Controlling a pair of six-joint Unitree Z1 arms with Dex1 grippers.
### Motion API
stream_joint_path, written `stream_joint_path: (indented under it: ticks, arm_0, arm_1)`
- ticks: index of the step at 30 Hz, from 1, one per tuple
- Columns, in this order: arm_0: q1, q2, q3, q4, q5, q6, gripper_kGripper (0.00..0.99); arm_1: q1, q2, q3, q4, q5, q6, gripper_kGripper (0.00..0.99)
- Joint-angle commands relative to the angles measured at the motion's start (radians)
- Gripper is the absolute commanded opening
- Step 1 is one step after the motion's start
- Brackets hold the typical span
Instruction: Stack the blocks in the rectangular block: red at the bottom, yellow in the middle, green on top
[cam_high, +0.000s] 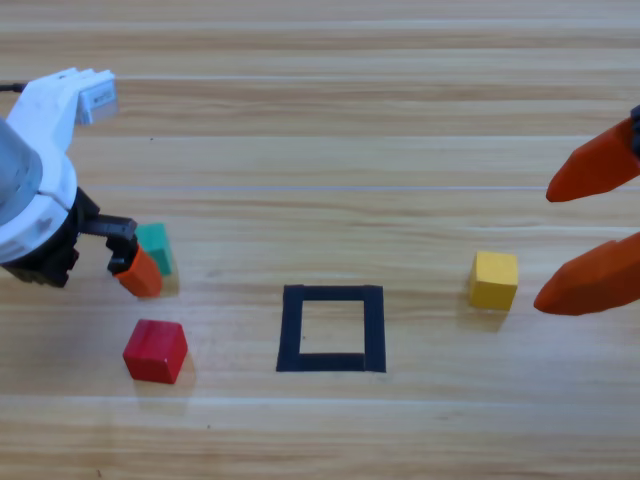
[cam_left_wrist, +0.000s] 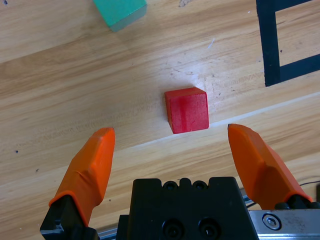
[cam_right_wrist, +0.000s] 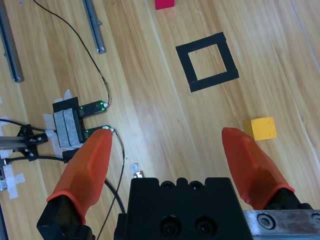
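A: Count, please.

B: Three cubes on the table, one of each colour, and none inside the tape outline. Red cube sits lower left, well apart from the black tape square. Green cube is above the red one, farther from the square. Yellow cube lies to the square's right, near it but clear of the tape.

A: Arms?

B: Two. Left gripper hangs at the left side — from above only one orange jaw shows, just beside the green cube and overlapping its edge. Right gripper is at the right edge, its two jaws spread wide, yellow cube near the lower one but apart.

A: What does the left wrist view add?

B: Both left jaws, spread wide with nothing between them. The red cube lies ahead of the left gripper, roughly centred on the gap, untouched. The green cube is cut by the top edge; a corner of the tape square shows top right.

A: Right wrist view?

B: Right gripper wide open, empty. Yellow cube just past one jaw tip. It also shows what the high view lacks — cables and a small taped box with green lights.
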Motion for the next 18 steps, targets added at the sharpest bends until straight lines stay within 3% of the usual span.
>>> stream_joint_path:
  ticks: [1, 7, 12, 15, 18]
  arm_0:
    - [-0.017, 0.035, -0.044, 0.033, -0.001, 0.016, 0.963]
    - [-0.02, 0.033, -0.055, 0.043, -0.004, 0.044, 0.963]
    - [-0.043, 0.025, -0.073, 0.037, -0.031, 0.103, 0.962]
    - [-0.097, -0.013, -0.097, 0.011, -0.078, 0.182, 0.963]
    - [-0.111, -0.064, -0.091, 0.011, -0.095, 0.206, 0.99]
  arm_1:
    - [0.025, 0.033, 0.039, -0.014, 0.013, -0.005, 0.976]
    - [0.025, 0.011, 0.05, -0.011, -0.013, 0.021, 0.976]
    - [-0.061, -0.03, 0.079, -0.011, -0.199, 0.141, 0.976]
    - [-0.064, -0.01, 0.086, -0.013, -0.355, 0.243, 0.976]
    - [-0.064, 0.051, 0.071, -0.013, -0.449, 0.335, 0.976]
